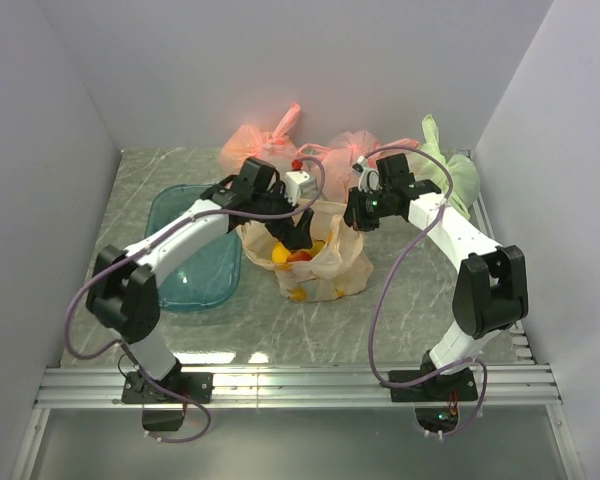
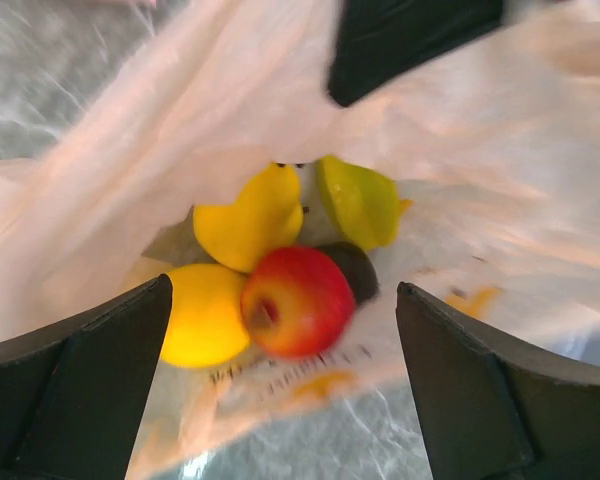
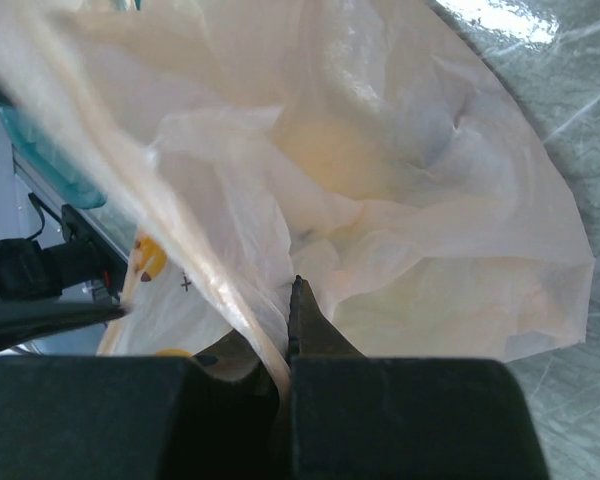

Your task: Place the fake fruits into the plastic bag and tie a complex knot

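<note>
Left wrist view: fake fruits point(image 2: 205, 315) lie inside the thin translucent peach plastic bag point(image 1: 350, 265), one rim held, one loose.
The bag slumps on the middle of the grey marbled table point(image 1: 410, 310), holding a red toy apple point(image 2: 298, 300), yellow lemon-like fruits point(image 2: 250, 222) and a dark round one point(image 2: 355, 265). Its mouth faces up toward the left gripper point(image 2: 285, 295), whose jaws are spread wide and grasp nothing; its long axis seems to run far-left to near-right. The right gripper point(image 3: 285, 300) is clenched on a strip of the rim. Loading looks nearly done (several fruits are in), so the left should probably take the opposite rim, clear of the fruit, while the right holds it taut. A teal plastic tray point(image 1: 195, 250) lies just left.
</note>
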Action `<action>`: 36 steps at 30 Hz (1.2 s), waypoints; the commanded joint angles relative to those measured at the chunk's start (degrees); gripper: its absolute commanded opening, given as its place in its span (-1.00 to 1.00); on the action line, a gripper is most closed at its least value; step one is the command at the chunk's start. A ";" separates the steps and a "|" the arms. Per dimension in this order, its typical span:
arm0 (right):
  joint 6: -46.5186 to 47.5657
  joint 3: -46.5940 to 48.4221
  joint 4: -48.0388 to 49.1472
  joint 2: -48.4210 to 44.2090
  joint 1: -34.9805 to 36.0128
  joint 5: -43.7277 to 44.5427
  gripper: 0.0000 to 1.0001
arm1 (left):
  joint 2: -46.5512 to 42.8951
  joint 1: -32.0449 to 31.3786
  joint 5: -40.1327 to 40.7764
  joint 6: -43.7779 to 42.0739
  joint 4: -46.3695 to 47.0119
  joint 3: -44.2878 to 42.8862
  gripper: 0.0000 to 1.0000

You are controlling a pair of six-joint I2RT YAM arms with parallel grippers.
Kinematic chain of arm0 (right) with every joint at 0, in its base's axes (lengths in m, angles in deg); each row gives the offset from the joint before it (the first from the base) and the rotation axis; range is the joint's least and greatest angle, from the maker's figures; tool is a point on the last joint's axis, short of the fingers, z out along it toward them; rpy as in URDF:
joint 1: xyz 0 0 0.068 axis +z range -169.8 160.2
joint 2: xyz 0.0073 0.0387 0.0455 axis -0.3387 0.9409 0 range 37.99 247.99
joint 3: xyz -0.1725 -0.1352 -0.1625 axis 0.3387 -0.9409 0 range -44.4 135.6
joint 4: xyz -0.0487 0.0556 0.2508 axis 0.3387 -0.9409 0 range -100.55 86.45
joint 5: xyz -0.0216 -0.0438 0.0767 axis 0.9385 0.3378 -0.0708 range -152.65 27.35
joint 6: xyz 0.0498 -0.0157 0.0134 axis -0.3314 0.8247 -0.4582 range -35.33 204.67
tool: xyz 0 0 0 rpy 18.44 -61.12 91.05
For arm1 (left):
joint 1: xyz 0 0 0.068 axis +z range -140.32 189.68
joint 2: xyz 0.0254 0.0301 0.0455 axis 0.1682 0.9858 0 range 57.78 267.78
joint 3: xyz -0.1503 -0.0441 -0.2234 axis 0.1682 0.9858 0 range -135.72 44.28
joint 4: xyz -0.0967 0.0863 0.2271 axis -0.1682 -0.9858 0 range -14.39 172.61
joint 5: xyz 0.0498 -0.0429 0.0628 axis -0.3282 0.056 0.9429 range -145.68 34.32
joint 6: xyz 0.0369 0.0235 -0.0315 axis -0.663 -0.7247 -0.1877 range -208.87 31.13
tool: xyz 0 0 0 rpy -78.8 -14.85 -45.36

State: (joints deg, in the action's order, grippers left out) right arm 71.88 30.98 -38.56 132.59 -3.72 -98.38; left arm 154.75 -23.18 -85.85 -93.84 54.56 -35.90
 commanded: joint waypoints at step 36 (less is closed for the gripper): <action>2.33 4.43 -2.08 0.40 -0.52 -0.22 -1.00 | 0.68 23.79 27.89 11.30 -8.33 14.61 -0.63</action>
State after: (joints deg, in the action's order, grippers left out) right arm 72.75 33.29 -39.96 134.34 -3.74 -99.34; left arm 153.68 -4.56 -61.29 -82.23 44.64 -21.08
